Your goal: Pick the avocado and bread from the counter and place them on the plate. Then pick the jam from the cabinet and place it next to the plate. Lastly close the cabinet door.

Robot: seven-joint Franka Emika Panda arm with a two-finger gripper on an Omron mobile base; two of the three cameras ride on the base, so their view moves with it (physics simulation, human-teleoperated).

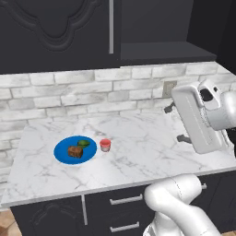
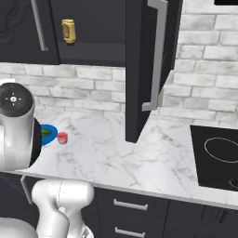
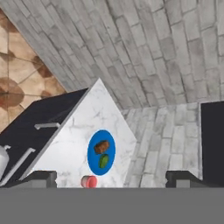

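Observation:
The blue plate point(image 1: 62, 152) lies on the left of the white marble counter point(image 1: 143, 156). On the plate rest the brown bread point(image 1: 75, 151) and the green avocado point(image 1: 83, 143). The red jam point(image 1: 105, 145) stands on the counter just right of the plate. My gripper point(image 1: 176, 123) hovers above the counter's right part, well away from the jam, open and holding nothing. From the hand view the plate point(image 3: 94, 153), bread point(image 3: 102, 147), avocado point(image 3: 103, 161) and jam point(image 3: 89, 181) appear beyond the spread fingertips point(image 3: 39, 178). The cabinet door point(image 2: 139, 69) stands open, its bar handle point(image 2: 155, 56) facing right.
A yellow bottle point(image 2: 68, 31) stands on the cabinet shelf point(image 2: 93, 49). A black cooktop point(image 2: 218, 153) is set into the counter at the far right. A wall socket point(image 1: 168, 87) sits on the brick backsplash. Dark drawers point(image 1: 126, 200) run below the counter edge.

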